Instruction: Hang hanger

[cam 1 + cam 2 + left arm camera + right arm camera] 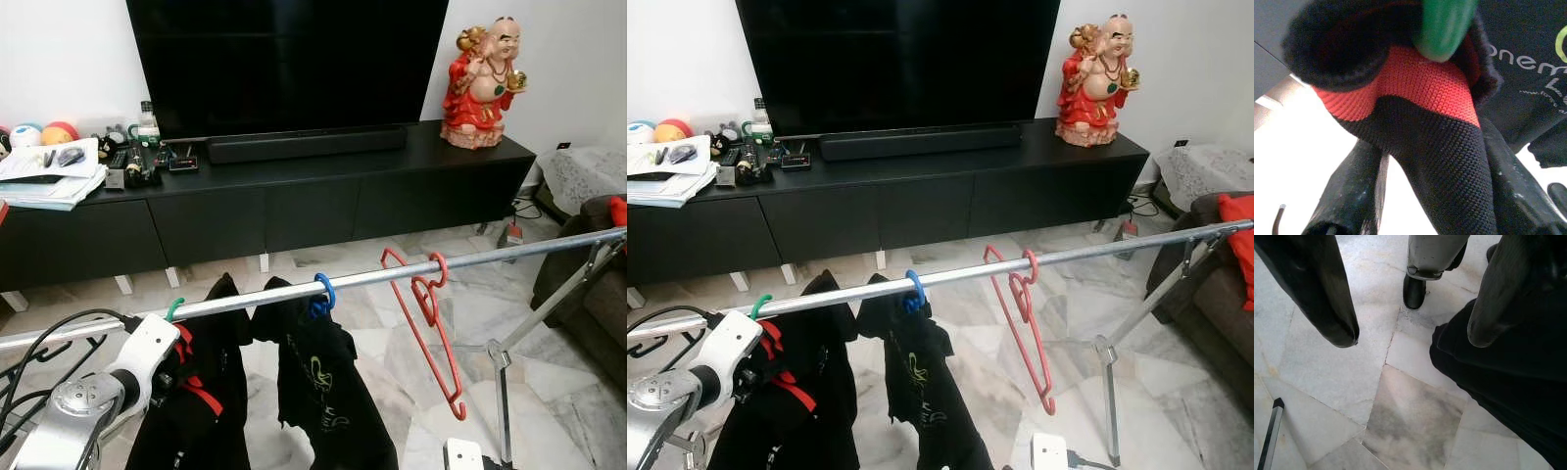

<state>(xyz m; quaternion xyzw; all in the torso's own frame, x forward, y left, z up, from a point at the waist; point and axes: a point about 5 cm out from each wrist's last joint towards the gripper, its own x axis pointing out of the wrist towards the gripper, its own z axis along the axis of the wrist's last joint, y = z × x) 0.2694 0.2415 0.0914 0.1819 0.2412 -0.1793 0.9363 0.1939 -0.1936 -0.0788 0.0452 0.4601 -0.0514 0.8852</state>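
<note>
Closest to the lens, the left arm's silver forearm rises from the lower left corner, its wrist cocked up toward the rail (294,290). That long metal rail crosses the room on a slant, higher at the right, where its folding leg (502,377) props it.

From the rail hang a black garment with red trim (191,411) on a green hanger, whose hook (173,309) sits over the bar just by the wrist, a second black shirt (328,392) on a blue hanger (323,292), and an empty red hanger (426,323) further right, tilted but hooked on.

The left gripper (1425,196) has its two black fingers (1352,191) on either side of the red-and-black collar fabric, just under the green hanger's neck; they stand open, with the cloth loose between them. The right gripper (1410,328) hangs low over the marble floor (1400,406), fingers spread and gripping nothing.

My reading is that the green hook is already over the rail, so the step is close to done. To finish well, the left arm should confirm the hook is fully seated, let the weight settle, then slowly draw back downward without dragging the collar, since a snag could pull the hook off or set the neighbouring hangers sliding down the slope.
</note>
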